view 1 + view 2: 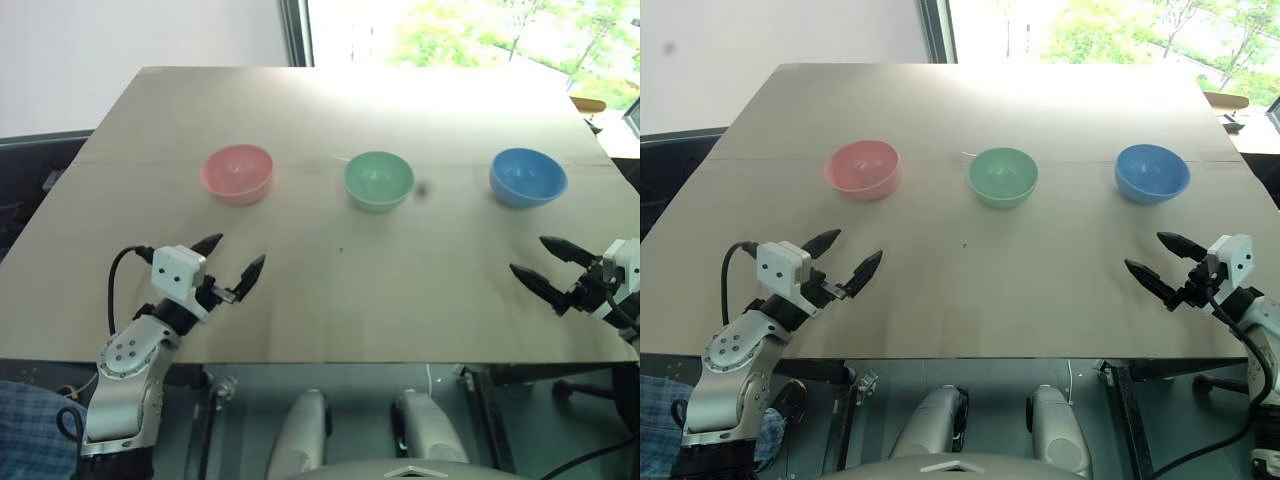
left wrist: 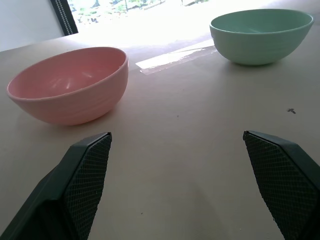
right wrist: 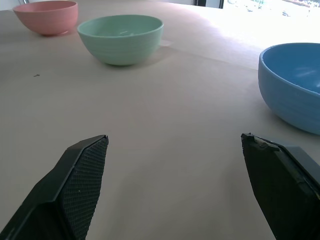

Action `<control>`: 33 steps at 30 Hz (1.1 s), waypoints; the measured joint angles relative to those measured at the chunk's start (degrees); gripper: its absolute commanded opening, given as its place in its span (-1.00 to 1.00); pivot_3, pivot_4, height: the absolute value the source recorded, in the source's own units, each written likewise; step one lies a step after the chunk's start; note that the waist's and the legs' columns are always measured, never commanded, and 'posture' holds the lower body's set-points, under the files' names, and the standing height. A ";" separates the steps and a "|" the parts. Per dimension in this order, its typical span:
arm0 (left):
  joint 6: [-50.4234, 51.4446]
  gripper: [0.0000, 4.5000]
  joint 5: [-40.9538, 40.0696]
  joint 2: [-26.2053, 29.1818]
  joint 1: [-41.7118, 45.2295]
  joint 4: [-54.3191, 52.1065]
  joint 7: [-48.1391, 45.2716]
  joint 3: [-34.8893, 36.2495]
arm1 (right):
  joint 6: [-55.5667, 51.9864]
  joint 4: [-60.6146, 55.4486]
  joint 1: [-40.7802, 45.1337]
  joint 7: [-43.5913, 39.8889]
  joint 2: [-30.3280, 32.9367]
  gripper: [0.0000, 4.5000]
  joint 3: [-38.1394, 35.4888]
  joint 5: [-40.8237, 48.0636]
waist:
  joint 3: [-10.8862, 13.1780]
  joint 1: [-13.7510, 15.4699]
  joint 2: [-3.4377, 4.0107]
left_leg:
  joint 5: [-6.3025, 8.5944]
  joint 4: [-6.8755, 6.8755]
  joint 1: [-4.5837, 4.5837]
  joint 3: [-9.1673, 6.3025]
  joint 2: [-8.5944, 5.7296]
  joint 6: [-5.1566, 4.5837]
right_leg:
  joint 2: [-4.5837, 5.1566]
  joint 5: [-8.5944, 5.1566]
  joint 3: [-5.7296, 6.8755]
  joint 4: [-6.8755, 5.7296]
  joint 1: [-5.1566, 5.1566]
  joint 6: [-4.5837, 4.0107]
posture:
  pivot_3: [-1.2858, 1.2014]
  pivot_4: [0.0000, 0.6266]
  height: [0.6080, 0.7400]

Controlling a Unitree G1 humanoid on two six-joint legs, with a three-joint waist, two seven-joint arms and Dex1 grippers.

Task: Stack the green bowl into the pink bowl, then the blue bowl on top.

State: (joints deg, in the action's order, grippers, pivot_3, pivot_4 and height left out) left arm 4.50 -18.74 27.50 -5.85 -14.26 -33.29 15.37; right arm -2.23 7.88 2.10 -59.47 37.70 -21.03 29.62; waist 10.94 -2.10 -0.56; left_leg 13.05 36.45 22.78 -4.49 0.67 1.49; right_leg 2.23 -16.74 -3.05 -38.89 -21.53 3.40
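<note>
Three bowls stand apart in a row across the middle of the table. The pink bowl (image 1: 237, 173) is at the left, the green bowl (image 1: 379, 181) in the centre, the blue bowl (image 1: 528, 177) at the right. All three sit upright and hold nothing. My left gripper (image 1: 232, 258) hovers open near the front edge, a little nearer than the pink bowl, with nothing between its fingers. My right gripper (image 1: 541, 263) is open too, at the front right, short of the blue bowl. In the left wrist view the pink bowl (image 2: 70, 84) and green bowl (image 2: 261, 35) lie ahead.
The light wooden table (image 1: 330, 300) runs wide around the bowls, with its front edge just under both grippers. A small dark speck (image 1: 423, 187) lies in front of the green bowl, a little to its left. A window (image 1: 470, 30) is behind the far edge.
</note>
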 measured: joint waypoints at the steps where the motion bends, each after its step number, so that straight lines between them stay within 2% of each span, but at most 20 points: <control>1: 0.00 0.98 0.00 0.00 0.00 0.00 0.00 0.00 | 0.00 0.00 0.00 0.00 0.00 1.00 0.00 0.00 | 0.00 0.00 0.00 | 0.00 0.00 0.00 0.00 0.00 0.00 | 0.00 0.00 0.00 0.00 0.00 0.00 | 0.03 -0.52 1.00; 18: 0.01 0.98 -0.01 -0.25 1.33 0.00 -0.23 -1.08 | -0.04 -0.75 0.00 -0.20 -0.02 1.00 0.63 -0.26 | 0.00 -0.01 0.00 | 0.00 0.00 0.00 0.00 0.00 0.00 | 0.00 0.00 0.00 0.00 0.00 0.00 | 0.03 -0.52 1.00; 28: 0.05 0.98 0.06 -0.16 1.86 0.04 -0.46 -2.40 | -1.54 -5.81 -0.95 -0.10 -0.02 1.00 1.57 0.35 | 0.00 0.06 0.00 | 0.00 0.01 0.00 -0.01 0.00 0.00 | 0.00 0.00 0.01 -0.01 0.00 0.00 | 0.03 -0.52 1.00; 33: 0.08 0.98 0.85 0.33 2.87 0.90 -0.75 -2.52 | -5.43 -10.86 -1.23 -0.48 0.21 1.00 1.54 4.10 | -0.01 0.02 0.01 | 0.00 0.02 0.00 -0.01 0.00 0.00 | 0.00 0.00 0.00 -0.03 0.00 0.00 | 0.03 -0.52 1.00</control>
State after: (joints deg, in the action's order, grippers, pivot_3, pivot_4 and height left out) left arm 4.57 -17.89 27.83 -2.98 -13.36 -34.04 12.85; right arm -7.66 -2.98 0.87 -59.95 37.91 -19.48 33.72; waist 10.94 -2.07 -0.56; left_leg 13.05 36.47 22.77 -4.50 0.67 1.49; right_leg 2.22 -16.74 -3.04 -38.92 -21.53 3.41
